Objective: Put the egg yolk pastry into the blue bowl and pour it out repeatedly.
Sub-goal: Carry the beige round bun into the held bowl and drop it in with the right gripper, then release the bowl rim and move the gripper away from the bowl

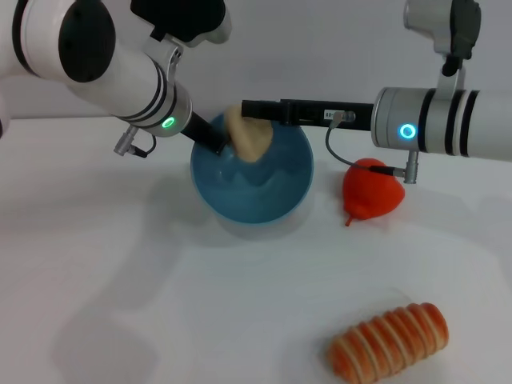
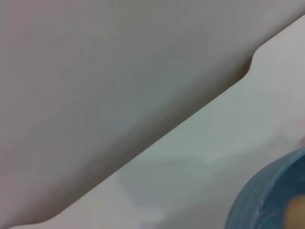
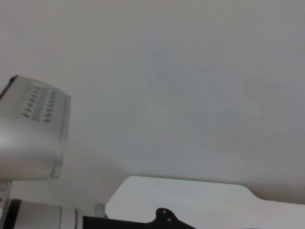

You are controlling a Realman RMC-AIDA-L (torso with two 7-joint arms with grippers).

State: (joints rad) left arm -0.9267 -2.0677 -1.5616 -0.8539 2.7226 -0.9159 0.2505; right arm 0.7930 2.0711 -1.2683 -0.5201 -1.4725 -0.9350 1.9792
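The light-blue blue bowl (image 1: pixel 264 192) stands mid-table in the head view, and a slice of its rim (image 2: pixel 267 195) shows in the left wrist view. The pale beige egg yolk pastry (image 1: pixel 250 136) hangs over the bowl's far rim; a sliver of it (image 2: pixel 296 212) also shows in the left wrist view. My left gripper (image 1: pixel 228 144) comes in from the left and is shut beside the pastry. My right gripper (image 1: pixel 260 108) reaches in from the right, level with the bowl's far rim and just behind the pastry. Whether it touches the bowl is hidden.
A red rounded toy (image 1: pixel 372 190) with a pointed tip lies right of the bowl, under my right forearm. A long orange ridged bread roll (image 1: pixel 390 340) lies at the front right. The white table (image 1: pixel 120 280) spreads out at the front left.
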